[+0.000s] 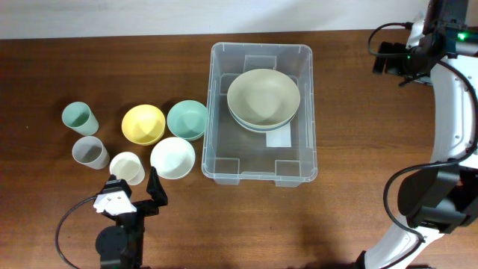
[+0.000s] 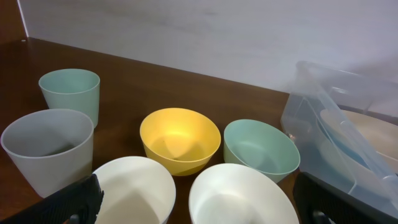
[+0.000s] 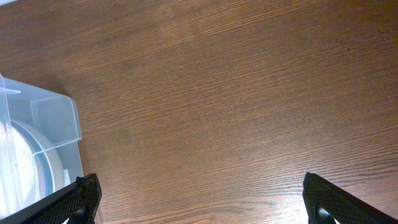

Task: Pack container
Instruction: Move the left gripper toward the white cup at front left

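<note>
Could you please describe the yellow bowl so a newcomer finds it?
Find the clear container mid-table. In the cluster of bowls and cups to its left, the yellow bowl sits beside the teal bowl. Nothing else there is yellow.

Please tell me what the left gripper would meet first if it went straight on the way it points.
Probably the white wall behind the table; the left gripper would pass above the cups and bowls.

- container (image 1: 246, 153): large clear plastic tub, rectangular with rounded corners; it stands upright and open, right of centre in the overhead view
- inside, toward its far end, pale bowls (image 1: 263, 99) sit nested; a white label (image 1: 279, 139) shows on its base beside them
</note>
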You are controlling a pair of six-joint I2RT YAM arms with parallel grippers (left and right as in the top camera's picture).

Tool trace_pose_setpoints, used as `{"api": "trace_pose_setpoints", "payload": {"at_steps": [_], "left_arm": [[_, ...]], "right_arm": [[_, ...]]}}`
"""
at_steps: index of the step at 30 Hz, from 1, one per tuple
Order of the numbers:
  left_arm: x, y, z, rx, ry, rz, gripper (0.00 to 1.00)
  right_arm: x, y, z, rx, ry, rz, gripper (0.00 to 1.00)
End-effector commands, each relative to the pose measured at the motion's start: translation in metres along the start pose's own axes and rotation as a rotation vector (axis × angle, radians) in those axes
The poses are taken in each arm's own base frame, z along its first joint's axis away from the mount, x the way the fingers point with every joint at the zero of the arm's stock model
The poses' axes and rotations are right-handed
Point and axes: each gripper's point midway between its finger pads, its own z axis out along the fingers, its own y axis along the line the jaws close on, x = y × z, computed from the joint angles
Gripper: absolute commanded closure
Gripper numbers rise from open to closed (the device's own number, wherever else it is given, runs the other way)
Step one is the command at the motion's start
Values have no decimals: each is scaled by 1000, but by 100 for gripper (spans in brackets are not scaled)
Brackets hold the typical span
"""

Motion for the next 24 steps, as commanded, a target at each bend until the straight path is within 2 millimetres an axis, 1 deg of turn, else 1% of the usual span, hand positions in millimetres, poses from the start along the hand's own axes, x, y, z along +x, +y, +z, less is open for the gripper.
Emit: {"api": "trace_pose_setpoints", "payload": {"at_steps": [1,22,24], "left_arm": [[1,0,0,-1,-2,17,0],[1,0,0,-1,-3,17,0],[-4,-1,0,4,-25,16,0]], "right_arm": [[-4,-3,-7,10,-19,14,1],[-4,-3,-7,9,-19,14,1],[-4,-3,-7,9,-19,14,1]]}}
